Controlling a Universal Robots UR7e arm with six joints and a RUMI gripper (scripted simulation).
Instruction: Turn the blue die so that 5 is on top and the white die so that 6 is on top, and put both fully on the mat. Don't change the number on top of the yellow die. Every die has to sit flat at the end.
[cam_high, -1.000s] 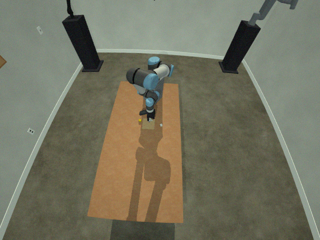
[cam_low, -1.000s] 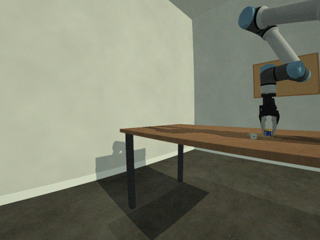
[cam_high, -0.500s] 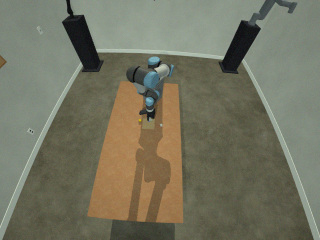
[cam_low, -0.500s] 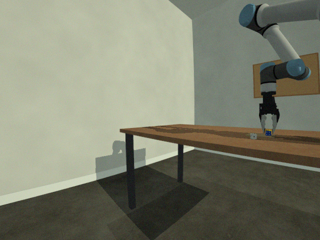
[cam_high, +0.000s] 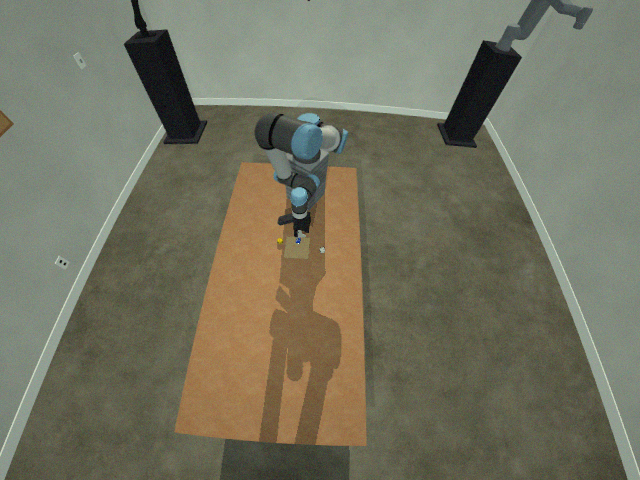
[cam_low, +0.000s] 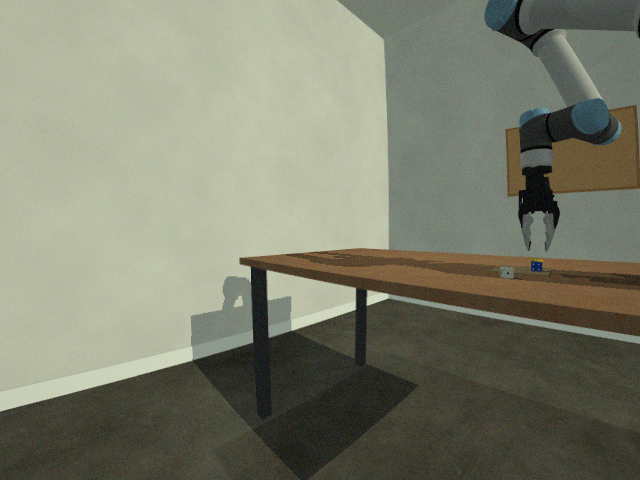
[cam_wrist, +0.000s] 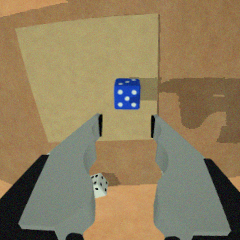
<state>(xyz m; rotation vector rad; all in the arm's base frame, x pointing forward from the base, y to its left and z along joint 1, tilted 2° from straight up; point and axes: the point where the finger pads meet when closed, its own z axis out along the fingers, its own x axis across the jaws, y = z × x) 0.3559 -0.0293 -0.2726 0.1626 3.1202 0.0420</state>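
Note:
The blue die (cam_wrist: 127, 94) lies flat on the tan mat (cam_wrist: 90, 75), near one edge, with five pips on the face turned up to the wrist camera. My gripper (cam_wrist: 126, 116) hangs open and empty straight above it, clear of it, as the side view shows (cam_low: 537, 246). The blue die also shows there (cam_low: 537, 265) and from overhead (cam_high: 297, 240). The white die (cam_wrist: 100, 185) lies on the bare table off the mat, partly hidden behind a finger; it also shows in the side view (cam_low: 507, 272). The yellow die (cam_high: 279, 240) sits on the table beside the mat (cam_high: 296, 250).
The long wooden table (cam_high: 279, 310) carries only the mat and the dice. Two dark pillars (cam_high: 162, 85) (cam_high: 478, 93) stand at the back of the room, far from the table.

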